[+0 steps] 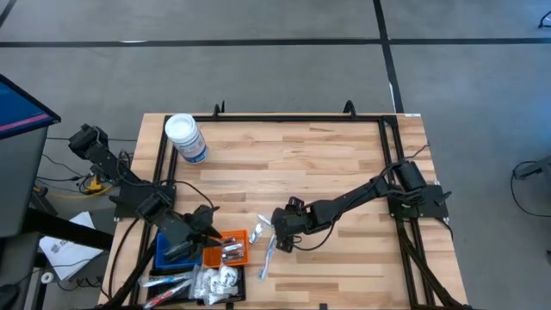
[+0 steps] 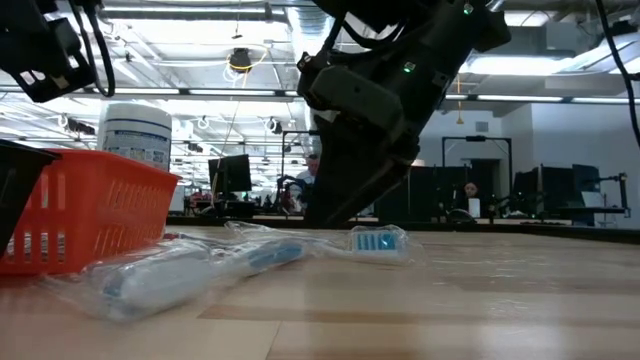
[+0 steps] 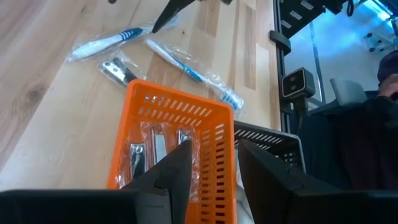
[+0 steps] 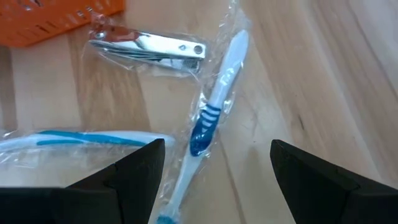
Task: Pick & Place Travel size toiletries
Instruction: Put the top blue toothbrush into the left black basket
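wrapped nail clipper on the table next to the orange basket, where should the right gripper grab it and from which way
Grip the wrapped nail clipper across its narrow width near mid-body, coming straight down. It lies flat on the table, a slim metal bar, so closing on the long edges looks most secure. The right gripper is open above; the toothbrush handle lies beside one end, so favour the end nearer the orange basket.

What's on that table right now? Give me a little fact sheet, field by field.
Loose items: two wrapped toothbrushes, wrapped nail clipper
Orange basket: holds nail clippers
Right claw: open, above the toothbrushes
Left claw: open, over the orange basket
Far corner: white-lidded jar
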